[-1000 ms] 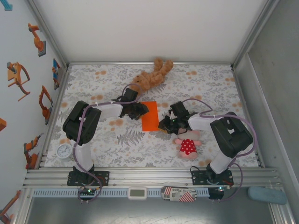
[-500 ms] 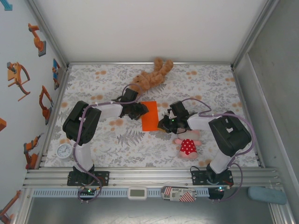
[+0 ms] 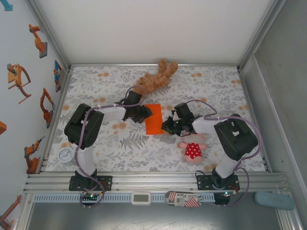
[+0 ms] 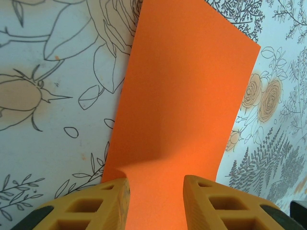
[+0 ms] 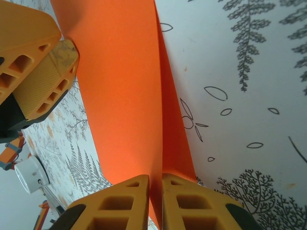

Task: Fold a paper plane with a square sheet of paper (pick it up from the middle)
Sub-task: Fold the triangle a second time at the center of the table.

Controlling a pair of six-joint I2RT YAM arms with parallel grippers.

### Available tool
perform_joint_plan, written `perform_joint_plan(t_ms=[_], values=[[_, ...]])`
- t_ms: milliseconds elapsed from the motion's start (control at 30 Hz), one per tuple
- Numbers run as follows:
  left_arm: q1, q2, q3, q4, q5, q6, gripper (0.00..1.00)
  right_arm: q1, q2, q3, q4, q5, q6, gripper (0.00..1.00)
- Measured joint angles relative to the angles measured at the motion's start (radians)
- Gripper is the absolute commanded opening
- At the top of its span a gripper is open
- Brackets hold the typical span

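Closing over the last second, the right gripper (image 5: 154, 201) now pinches the square sheet of paper (image 3: 154, 119) lying on the counter (image 3: 124, 148), while the left gripper (image 4: 156, 201) straddles its opposite edge unclenched; the fold likely needs edges aligned before creasing.

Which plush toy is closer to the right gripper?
The pink doll in the red dress, just on the near side of the right gripper, which pinches the orange paper. The brown bear lies much farther off, at the back.
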Motion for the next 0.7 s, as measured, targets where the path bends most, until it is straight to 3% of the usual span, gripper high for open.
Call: perform_joint_plan(t_ms=[100, 467, 700], values=[[0.000, 0.000, 0.000, 0.000, 0.000, 0.000, 0.36, 0.000, 0.000, 0.000, 0.000, 0.000, 0.005, 0.00], [-0.006, -0.072, -0.045, -0.008, -0.007, 0.040, 0.37, 0.000, -0.031, -0.031, -0.038, 0.016, 0.005, 0.00], [-0.008, -0.083, -0.045, 0.022, -0.002, 0.079, 0.32, 0.000, -0.064, -0.051, -0.069, 0.020, 0.002, 0.00]])
